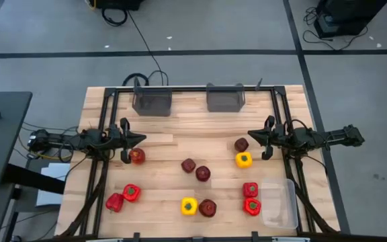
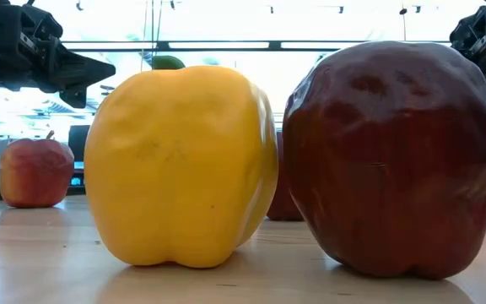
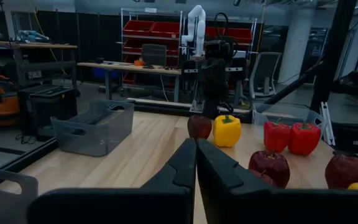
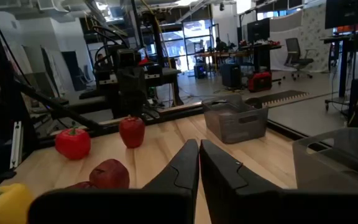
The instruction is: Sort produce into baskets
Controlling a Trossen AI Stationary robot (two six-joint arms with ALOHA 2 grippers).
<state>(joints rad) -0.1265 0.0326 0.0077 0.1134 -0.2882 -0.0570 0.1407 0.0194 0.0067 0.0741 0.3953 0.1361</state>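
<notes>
The produce lies loose on the wooden table. A red apple [image 1: 137, 156] rests just nearward of my left gripper [image 1: 143, 139], which is shut, empty and raised above the table's left side; it also shows in the low view [image 2: 99, 67]. My right gripper [image 1: 250, 134] is shut and empty above the right side, close to a dark apple [image 1: 241, 144] and a yellow pepper [image 1: 243, 159]. Two more apples [image 1: 196, 169] lie mid-table. Red peppers lie near left [image 1: 132, 193] and near right [image 1: 250, 189]. A yellow pepper [image 2: 180, 165] and a dark apple [image 2: 392, 156] lie at the near edge.
Two dark grey bins [image 1: 152, 102] [image 1: 225, 99] stand side by side at the table's far edge. A clear plastic tray [image 1: 279, 202] sits at the near right corner. Black frame rails run along the left and right sides. Bare wood lies between the bins and the produce.
</notes>
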